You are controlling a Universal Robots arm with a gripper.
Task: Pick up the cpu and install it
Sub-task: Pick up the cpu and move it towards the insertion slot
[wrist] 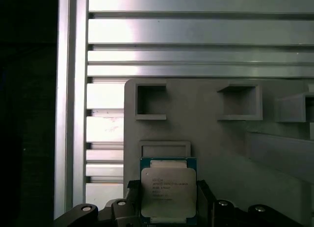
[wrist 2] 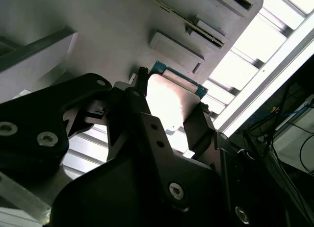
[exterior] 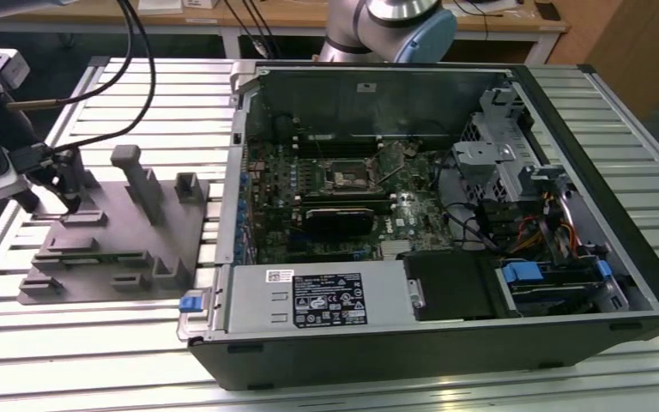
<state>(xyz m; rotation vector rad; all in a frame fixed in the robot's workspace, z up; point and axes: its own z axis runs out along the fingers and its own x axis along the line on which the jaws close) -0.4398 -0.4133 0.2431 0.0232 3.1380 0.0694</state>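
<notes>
The cpu [wrist: 168, 189] is a small square chip with a pale silvery top and a green edge. It sits between the two black fingers of my gripper [wrist: 168, 207], which press against its opposite sides. The second wrist view shows the same grip, with the cpu [wrist 2: 169, 97] bright between the fingers [wrist 2: 200, 126] of the gripper [wrist 2: 170, 112]. In the exterior view my gripper [exterior: 52, 204] hangs at the left, just over the far left corner of the grey fixture plate [exterior: 112, 253]. The black square socket [exterior: 347, 176] lies on the motherboard inside the open computer case [exterior: 638, 257].
Upright grey blocks [exterior: 135, 180] rise from the fixture plate beside the gripper. Cables [exterior: 135, 69] trail from the arm over the slatted aluminium table [exterior: 100, 343]. The case holds a power supply [exterior: 318, 300], drive cage [exterior: 501, 154] and loose wires. Square recesses [wrist: 151, 100] mark the plate.
</notes>
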